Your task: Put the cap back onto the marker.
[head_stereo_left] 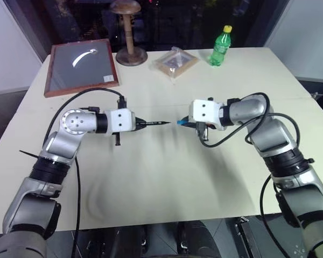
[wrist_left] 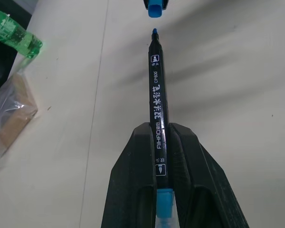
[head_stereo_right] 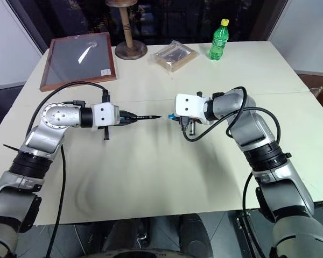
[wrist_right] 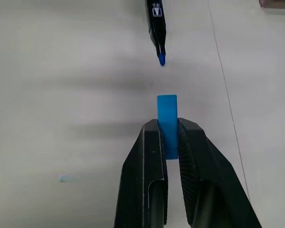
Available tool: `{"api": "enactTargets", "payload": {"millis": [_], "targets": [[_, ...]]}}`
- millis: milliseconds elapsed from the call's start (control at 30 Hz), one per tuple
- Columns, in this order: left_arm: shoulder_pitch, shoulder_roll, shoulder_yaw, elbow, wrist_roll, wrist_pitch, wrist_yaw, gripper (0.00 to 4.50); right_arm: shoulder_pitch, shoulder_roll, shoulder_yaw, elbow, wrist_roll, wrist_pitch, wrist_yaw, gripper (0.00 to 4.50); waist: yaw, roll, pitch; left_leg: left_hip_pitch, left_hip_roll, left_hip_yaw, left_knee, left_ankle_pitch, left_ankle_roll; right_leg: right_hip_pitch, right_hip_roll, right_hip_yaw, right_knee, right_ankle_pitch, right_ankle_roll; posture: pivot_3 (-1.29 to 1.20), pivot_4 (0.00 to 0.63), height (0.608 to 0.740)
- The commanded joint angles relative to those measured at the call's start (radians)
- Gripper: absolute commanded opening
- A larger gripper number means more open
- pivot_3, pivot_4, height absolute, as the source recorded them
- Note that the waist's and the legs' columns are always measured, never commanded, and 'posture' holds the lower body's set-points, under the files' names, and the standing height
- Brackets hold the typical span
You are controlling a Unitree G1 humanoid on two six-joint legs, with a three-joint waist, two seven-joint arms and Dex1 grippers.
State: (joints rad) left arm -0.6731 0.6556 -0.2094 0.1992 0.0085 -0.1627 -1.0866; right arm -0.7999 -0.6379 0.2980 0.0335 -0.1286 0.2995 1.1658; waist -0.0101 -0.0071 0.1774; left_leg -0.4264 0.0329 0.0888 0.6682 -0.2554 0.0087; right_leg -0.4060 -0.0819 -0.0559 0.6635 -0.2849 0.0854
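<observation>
- Midair above the table (head_stereo_left: 167,183), the left gripper (wrist_left: 161,142) is clamping the marker (wrist_left: 157,95), tip facing the cap (wrist_right: 167,114).
- Opposite, the right gripper (wrist_right: 168,137) is pinching that cap, just short of the tip.
- Ideally, both are lining up on one axis before pushing together.

Likely a lab or test room: a plain pale counter (head_stereo_left: 167,177) carries a framed picture (head_stereo_left: 81,67), wooden stand (head_stereo_left: 130,32), green bottle (head_stereo_left: 221,47) at the counter's far side.
</observation>
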Motion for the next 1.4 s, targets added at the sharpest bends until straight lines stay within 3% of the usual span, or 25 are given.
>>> {"api": "enactTargets", "payload": {"millis": [33, 1400], "targets": [[-0.012, -0.005, 0.005, -0.04, 0.004, 0.001, 0.015, 0.0, -0.022, 0.006, -0.01, -0.046, 0.019, 0.007, -0.009, 0.01, -0.001, 0.0, 0.0, 0.0, 0.0, 0.0, 0.0, 0.0, 0.0, 0.0, 0.0, 0.0, 0.0, 0.0, 0.0, 0.0, 0.15, 0.74], [-0.012, -0.025, -0.007, -0.07, 0.005, 0.018, 0.012, 0.0, -0.059, 0.052, 0.021, -0.041, 0.024, 0.024, -0.029, 0.01, -0.002, 0.0, 0.0, 0.0, 0.0, 0.0, 0.0, 0.0, 0.0, 0.0, 0.0, 0.0, 0.0, 0.0, 0.0, 0.0, 0.15, 0.74]]}}
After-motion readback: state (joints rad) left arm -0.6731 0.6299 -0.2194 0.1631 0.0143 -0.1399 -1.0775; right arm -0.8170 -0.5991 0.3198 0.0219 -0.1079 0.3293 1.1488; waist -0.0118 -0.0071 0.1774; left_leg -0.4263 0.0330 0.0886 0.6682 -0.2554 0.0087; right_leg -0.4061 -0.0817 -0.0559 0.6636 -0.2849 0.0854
